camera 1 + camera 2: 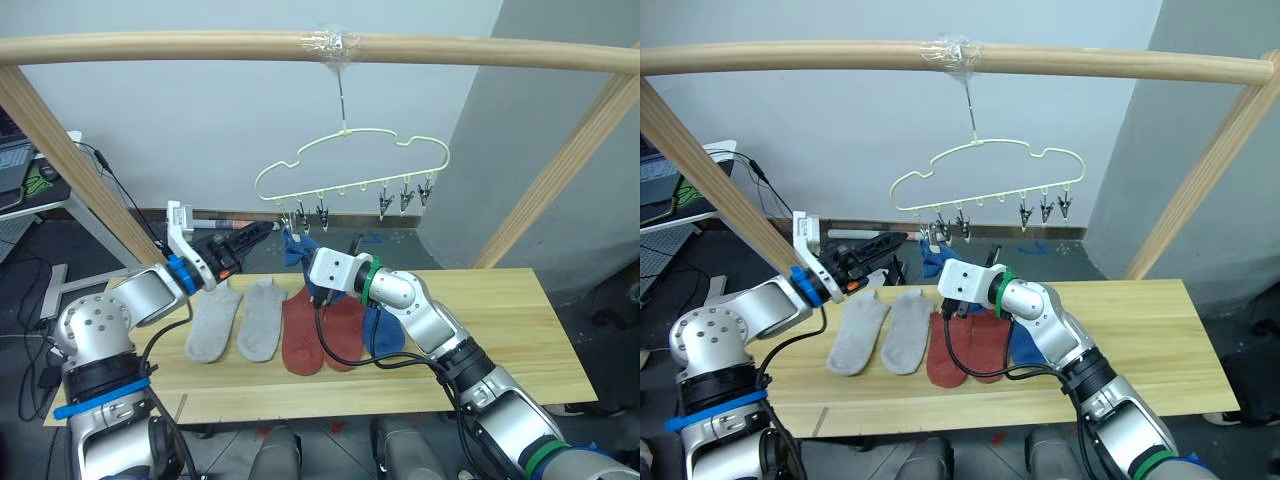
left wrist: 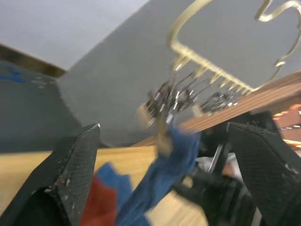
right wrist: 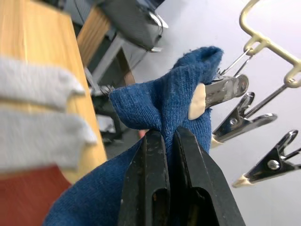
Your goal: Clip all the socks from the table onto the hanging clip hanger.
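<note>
1. Two grey socks (image 1: 240, 318), two red socks (image 1: 322, 334) and one blue sock (image 1: 388, 333) lie in a row on the table (image 1: 500, 330).
2. Right gripper (image 3: 170, 141) has its jaws pinched on a second blue sock (image 3: 164, 101), lifted to the hanger (image 1: 350, 165), where the leftmost clip (image 3: 225, 90) bites its edge.
3. Left gripper (image 2: 164, 155) hovers near the clips, jaws wide, holding nothing.
</note>
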Motion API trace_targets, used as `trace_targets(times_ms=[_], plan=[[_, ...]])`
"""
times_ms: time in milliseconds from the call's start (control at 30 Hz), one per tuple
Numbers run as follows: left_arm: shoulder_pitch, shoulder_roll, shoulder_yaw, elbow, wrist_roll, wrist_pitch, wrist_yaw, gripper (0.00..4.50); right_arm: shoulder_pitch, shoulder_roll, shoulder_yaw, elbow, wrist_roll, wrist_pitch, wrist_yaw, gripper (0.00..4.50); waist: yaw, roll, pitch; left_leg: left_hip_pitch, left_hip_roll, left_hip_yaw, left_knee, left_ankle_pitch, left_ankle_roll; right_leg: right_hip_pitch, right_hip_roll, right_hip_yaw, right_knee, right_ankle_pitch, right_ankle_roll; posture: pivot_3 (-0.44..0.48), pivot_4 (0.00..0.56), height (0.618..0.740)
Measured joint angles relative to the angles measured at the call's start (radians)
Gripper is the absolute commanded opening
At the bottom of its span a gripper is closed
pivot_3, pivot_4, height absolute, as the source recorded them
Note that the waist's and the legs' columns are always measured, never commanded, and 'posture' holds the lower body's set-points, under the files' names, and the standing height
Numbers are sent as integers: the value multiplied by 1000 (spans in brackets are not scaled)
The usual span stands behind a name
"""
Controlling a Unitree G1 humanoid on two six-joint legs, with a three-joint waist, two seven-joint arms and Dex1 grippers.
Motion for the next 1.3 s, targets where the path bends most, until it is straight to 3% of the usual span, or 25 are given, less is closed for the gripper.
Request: trace_targets(times_ms=[133, 233, 567, 800, 967, 1133, 1300], plan=[[41, 18, 31, -54, -63, 12, 22, 4490, 0, 59, -32, 5, 98, 80, 37, 0, 17, 0, 0, 0, 0, 0, 0, 0, 0, 0, 0, -1, 0, -3, -5, 128, 159, 740], [60, 33, 22, -97, -66, 0, 29, 4500, 1, 90, -55, 6, 166, 145, 71, 749, 27, 0, 0, 0, 0, -1, 0, 0, 0, 0, 0, -1, 0, -3, -5, 135, 157, 740], [103, 43, -135, -246, 49, -128, -3, 4500, 17, 108, -139, -15, 295, 371, 77, 4374, 44, 0, 0, 0, 0, 0, 0, 0, 0, 0, 0, -1, 0, -3, -6, 131, 157, 740], [135, 4, -389, -328, 385, -440, -58, 4500, 141, -17, -168, -157, 333, 426, 96, 4447, 51, 0, 0, -1, -1, 2, 0, 0, 0, -1, -1, 0, -1, -3, -6, 107, 158, 740], [143, -89, -550, -246, 672, -746, -55, 3310, 225, -157, -229, -337, 402, 481, 158, 4500, 51, 1, 1, -1, -1, 2, 0, 0, 0, -1, -1, 1, -1, -3, -6, 81, 158, 740], [106, -162, -613, -146, 817, -896, -44, 1793, 236, -214, -308, -472, 491, 558, 169, 4500, 42, 1, 1, -1, 0, 2, 1, 0, 0, -1, -1, 1, -1, -3, -5, 53, 159, 740], [68, -222, -620, -73, 891, -971, -16, 1793, 239, -261, -363, -561, 566, 622, 172, 4500, 38, 1, 1, -1, -1, 3, 1, 0, 0, 0, -1, 1, -1, -3, -5, 12, 161, 740]])
